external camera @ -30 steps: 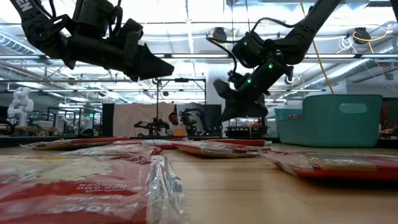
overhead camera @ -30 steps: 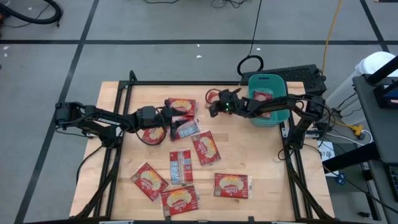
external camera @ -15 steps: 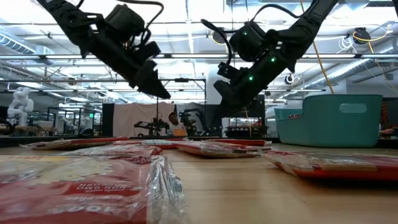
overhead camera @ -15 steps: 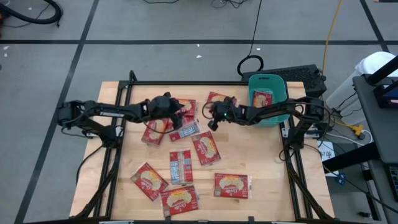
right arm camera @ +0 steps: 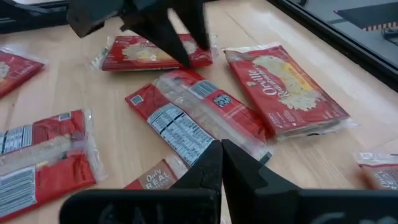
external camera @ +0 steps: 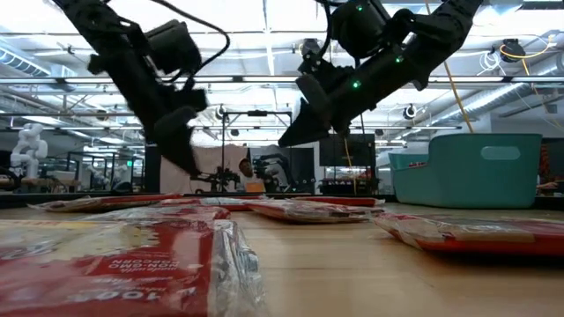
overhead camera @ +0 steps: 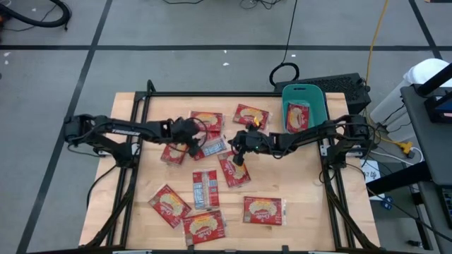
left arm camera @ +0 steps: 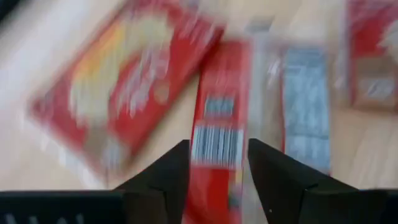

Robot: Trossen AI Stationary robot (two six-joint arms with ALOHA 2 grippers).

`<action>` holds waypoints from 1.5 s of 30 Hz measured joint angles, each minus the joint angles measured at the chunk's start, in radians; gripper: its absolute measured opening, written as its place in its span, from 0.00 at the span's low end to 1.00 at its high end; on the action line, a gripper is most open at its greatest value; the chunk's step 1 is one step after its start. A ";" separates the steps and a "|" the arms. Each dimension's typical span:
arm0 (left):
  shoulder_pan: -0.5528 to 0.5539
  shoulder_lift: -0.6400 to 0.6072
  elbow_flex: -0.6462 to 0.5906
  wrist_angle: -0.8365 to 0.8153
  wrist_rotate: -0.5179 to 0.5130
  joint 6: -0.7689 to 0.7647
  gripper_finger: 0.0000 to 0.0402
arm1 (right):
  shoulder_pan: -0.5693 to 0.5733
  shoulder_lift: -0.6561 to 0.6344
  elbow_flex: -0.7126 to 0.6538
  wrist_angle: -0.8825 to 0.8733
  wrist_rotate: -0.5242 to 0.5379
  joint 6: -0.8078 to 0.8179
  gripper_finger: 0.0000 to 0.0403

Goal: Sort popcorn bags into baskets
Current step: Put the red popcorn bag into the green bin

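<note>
Several red popcorn bags lie flat on the wooden table (overhead camera: pixel 296 204); one more (overhead camera: pixel 296 115) lies inside the teal basket (overhead camera: pixel 316 99) at the far right. My left gripper (overhead camera: pixel 197 141) hangs open, pointing steeply down, just above a bag lying barcode side up (left arm camera: pixel 219 130); its fingers (external camera: pixel 187 161) are clear of the table. My right gripper (overhead camera: pixel 235 156) is shut and holds nothing. It hovers slanting down over the table's middle (external camera: pixel 284 141), above a bag (overhead camera: pixel 234 170) that lies there.
Bags lie around both grippers: two at the far side (overhead camera: pixel 207 121) (overhead camera: pixel 251 114), one at the left (overhead camera: pixel 176 149), three in the middle (overhead camera: pixel 205 189), three along the near edge (overhead camera: pixel 168 204) (overhead camera: pixel 203 225) (overhead camera: pixel 263 209). A black frame (overhead camera: pixel 134 106) borders the table.
My left gripper has tipped from nearly level to steeply down over the barcode-side bag, staying open. My right gripper has swung away from the basket toward the table's middle and near edge, staying shut. No bag has moved.
</note>
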 joint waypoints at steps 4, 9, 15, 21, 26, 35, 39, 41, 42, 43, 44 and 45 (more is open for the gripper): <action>-0.085 -0.010 0.000 -0.124 -0.148 -0.127 0.41 | 0.003 0.000 0.000 0.001 0.022 -0.024 0.00; -0.182 0.005 -0.001 -0.202 -0.211 -0.285 0.41 | 0.002 0.000 0.000 0.008 0.020 -0.074 0.00; -0.382 -0.027 -0.002 -0.241 -0.259 -0.384 0.41 | 0.004 0.000 0.000 0.000 -0.090 -0.134 0.00; -0.590 -0.029 -0.001 -0.233 -0.242 -0.485 0.42 | 0.005 0.000 0.000 -0.002 -0.140 -0.185 0.00; -0.699 -0.029 -0.001 -0.261 -0.252 -0.626 0.51 | 0.004 0.000 0.000 0.010 -0.140 -0.232 0.00; -0.802 0.061 -0.001 -0.410 -0.410 -0.738 0.70 | 0.014 0.000 -0.012 0.023 -0.189 -0.241 0.00; -0.792 0.127 -0.001 -0.402 -0.458 -0.680 0.71 | 0.019 0.000 -0.041 0.058 -0.192 -0.241 0.00; -0.780 0.165 -0.001 -0.404 -0.457 -0.660 0.71 | 0.018 0.000 -0.056 0.080 -0.191 -0.240 0.00; -0.773 0.188 -0.001 -0.406 -0.458 -0.659 0.71 | 0.017 0.000 -0.062 0.089 -0.190 -0.240 0.00; -0.766 0.209 -0.001 -0.416 -0.457 -0.667 0.71 | 0.017 0.000 -0.067 0.100 -0.190 -0.240 0.00; -0.758 0.229 -0.001 -0.425 -0.461 -0.681 0.71 | 0.018 0.000 -0.072 0.111 -0.190 -0.240 0.00; -0.751 0.247 0.001 -0.427 -0.471 -0.690 0.70 | 0.018 0.000 -0.074 0.112 -0.190 -0.240 0.00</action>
